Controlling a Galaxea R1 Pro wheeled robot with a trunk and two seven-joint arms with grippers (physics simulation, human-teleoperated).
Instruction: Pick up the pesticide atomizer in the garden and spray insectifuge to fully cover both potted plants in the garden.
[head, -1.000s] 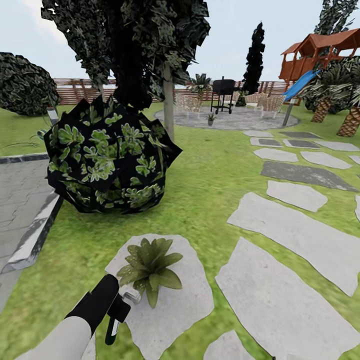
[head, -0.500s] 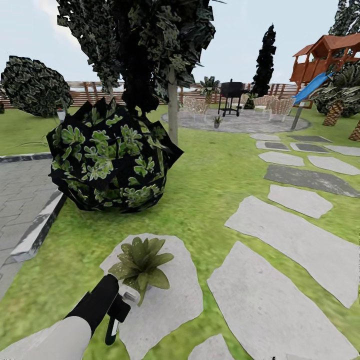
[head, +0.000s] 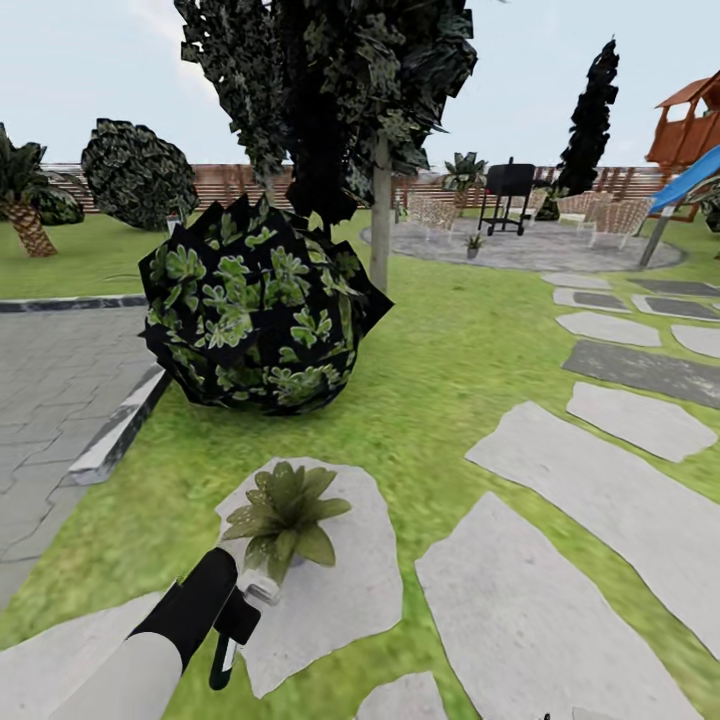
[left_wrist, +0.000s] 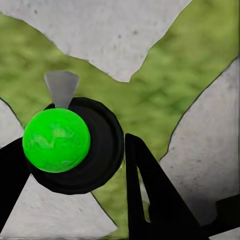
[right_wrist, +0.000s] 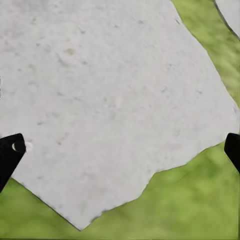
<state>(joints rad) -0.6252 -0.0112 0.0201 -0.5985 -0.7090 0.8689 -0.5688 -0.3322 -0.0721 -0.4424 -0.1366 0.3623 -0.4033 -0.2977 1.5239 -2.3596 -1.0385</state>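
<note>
My left gripper (head: 238, 612) is low in the head view, shut on the pesticide atomizer (head: 262, 587), whose pale end points at a potted plant (head: 283, 514). That plant is a green rosette standing on a stepping stone (head: 340, 590), right beside the gripper. In the left wrist view the atomizer (left_wrist: 57, 140) is a dark round body with a bright green top and a grey nozzle, held between the black fingers (left_wrist: 150, 195) of the left gripper (left_wrist: 75, 147). A second small potted plant (head: 473, 243) stands far off on the round patio (head: 560, 250). My right gripper (right_wrist: 120, 150) is open over a pale stone.
A big dark shrub (head: 262, 310) and a tree trunk (head: 379, 225) stand just beyond the near plant. A grey paved path with a kerb (head: 115, 435) runs at the left. Stepping stones (head: 590, 500) lead right toward the patio, a grill (head: 508, 192) and a playset slide (head: 690, 170).
The whole picture has shifted right, so the camera has turned left. The left arm and the atomizer hold the same place in view, and the near plant now sits slightly higher.
</note>
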